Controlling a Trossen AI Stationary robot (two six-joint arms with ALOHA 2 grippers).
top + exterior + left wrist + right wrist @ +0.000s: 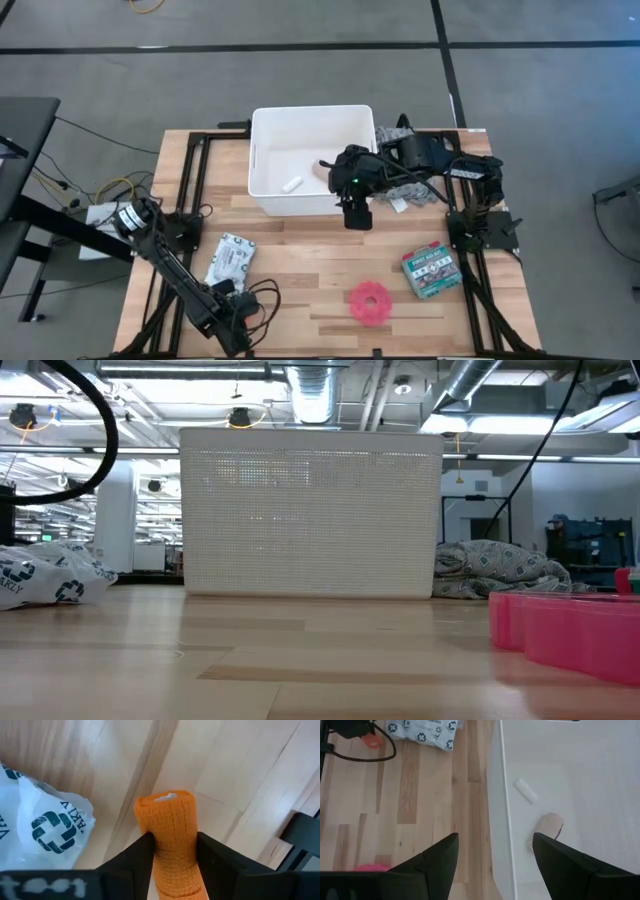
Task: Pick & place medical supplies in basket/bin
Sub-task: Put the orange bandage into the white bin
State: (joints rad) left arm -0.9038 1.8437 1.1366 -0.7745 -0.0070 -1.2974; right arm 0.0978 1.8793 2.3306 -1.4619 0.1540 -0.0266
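Bright, even overhead light, soft shadows; the pink tape roll [570, 628] blurs near the low camera.

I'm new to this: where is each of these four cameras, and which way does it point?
High view: above the table, looking straight down; both arms show, beside the white tub.
Low view: at tabletop height, facing the tub's side; no arm shows.
Left wrist view: on the left arm, looking past its fingers clamping an orange roll.
Right wrist view: on the right arm, open fingers above the tub's edge.
The high and right wrist views share the beige roll.

Wooden table [300, 275] with white tub [270, 185], white packet [230, 262], pink tape roll [369, 302], green-white box [431, 271], grey cloth [392, 135].
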